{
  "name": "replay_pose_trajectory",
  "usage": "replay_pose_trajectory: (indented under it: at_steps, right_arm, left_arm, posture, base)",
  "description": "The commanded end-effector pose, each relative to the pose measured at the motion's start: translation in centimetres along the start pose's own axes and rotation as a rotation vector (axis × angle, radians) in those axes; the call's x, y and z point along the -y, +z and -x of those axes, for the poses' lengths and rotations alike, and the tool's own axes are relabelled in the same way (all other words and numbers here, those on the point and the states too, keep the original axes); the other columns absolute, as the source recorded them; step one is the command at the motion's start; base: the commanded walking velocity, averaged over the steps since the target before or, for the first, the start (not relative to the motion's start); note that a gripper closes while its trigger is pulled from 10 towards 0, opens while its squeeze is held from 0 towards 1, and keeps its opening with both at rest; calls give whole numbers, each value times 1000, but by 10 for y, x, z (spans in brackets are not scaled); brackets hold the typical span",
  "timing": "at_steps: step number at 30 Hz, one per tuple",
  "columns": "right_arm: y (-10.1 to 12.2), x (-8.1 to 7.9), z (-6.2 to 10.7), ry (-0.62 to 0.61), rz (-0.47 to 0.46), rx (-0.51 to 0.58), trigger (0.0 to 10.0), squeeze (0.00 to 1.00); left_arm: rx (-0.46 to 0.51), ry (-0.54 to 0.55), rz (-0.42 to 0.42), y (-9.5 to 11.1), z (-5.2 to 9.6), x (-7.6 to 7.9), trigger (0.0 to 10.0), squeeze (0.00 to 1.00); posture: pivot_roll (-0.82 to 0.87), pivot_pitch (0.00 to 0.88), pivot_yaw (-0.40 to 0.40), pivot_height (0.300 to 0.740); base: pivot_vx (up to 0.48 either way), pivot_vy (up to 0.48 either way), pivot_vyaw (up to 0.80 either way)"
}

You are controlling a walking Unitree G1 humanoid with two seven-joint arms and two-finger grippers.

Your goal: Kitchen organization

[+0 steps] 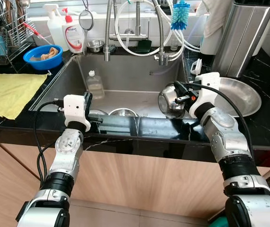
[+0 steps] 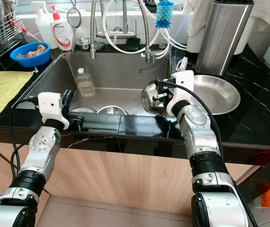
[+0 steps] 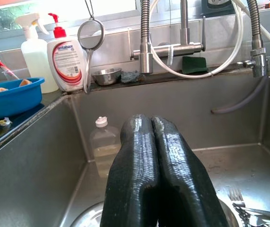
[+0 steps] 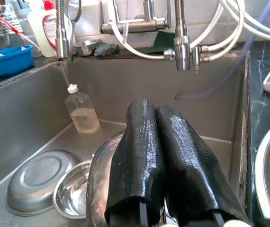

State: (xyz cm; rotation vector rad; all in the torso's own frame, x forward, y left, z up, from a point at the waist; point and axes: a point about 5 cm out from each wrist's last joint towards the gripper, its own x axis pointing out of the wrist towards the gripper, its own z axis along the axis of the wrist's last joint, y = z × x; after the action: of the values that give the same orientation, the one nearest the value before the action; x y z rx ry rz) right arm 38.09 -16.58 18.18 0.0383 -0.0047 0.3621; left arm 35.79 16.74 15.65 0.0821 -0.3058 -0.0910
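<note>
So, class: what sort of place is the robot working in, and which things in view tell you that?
Most likely a home kitchen, at the sink. A steel sink holds steel bowls, a tap stands behind it, and a dish-soap bottle and dish rack sit on the counter.

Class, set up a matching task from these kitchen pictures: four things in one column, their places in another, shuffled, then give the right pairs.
Things:
1. blue bowl
2. clear bottle
3. yellow cloth
4. wide steel dish

Places:
A. inside the sink, by its left wall
B. on the counter right of the sink
C. flat on the counter left of the sink
D. behind the cloth, by the dish rack

Pairs: 1-D, 2-A, 3-C, 4-B
</note>
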Motion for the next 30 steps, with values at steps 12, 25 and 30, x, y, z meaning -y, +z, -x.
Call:
replay_pose_trajectory:
  at_steps: [12, 25, 30]
  right_arm:
    - [8, -1, -7, -13, 29, 32, 10000, 1000]
    - [29, -4, -6, -58, 152, 102, 10000, 0]
    - [56, 7, 4, -158, 203, 192, 10000, 0]
  left_arm:
    - [19, 6, -7, 3, 1, -1, 10000, 0]
    - [16, 16, -12, 3, 2, -4, 10000, 0]
    - [14, 17, -14, 3, 1, -5, 10000, 0]
  posture:
    - [-24, 0, 34, 740]
    - [-31, 0, 38, 740]
    - [-37, 0, 41, 740]
  base:
    - [0, 0, 0]
    - [0, 0, 0]
    - [0, 0, 0]
